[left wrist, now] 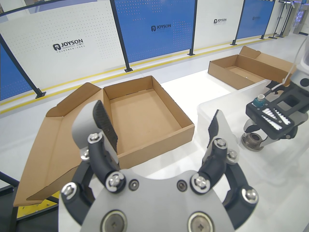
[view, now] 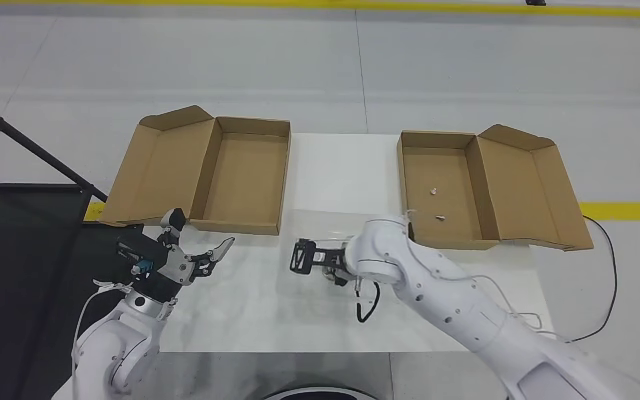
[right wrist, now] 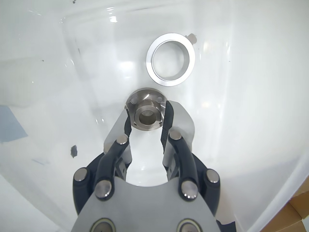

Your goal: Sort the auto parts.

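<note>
Right wrist view: why's your right gripper (right wrist: pixel 146 121) down in the clear bin (left wrist: pixel 212 105)?
- Clamped on the flanged hub (right wrist: pixel 145 112) by its collar, likely the easiest part to grip. The flange sits on the bin floor, and the ring (right wrist: pixel 170 59) lies just beyond.
- And your left gripper (left wrist: pixel 160 126)?
- Spread wide, empty, near the left box (view: pixel 240 180). Probably waiting.

Covered hub, unreadable specks

The right gripper (right wrist: pixel 147 115) clamps the flanged hub (right wrist: pixel 146 121), its pads (right wrist: pixel 166 121) covering both flanks; in the left wrist view it partly hides the hub. Two white specks (view: pixel 434 188) in the right cardboard box (view: pixel 455 170) are too small to identify.
</note>
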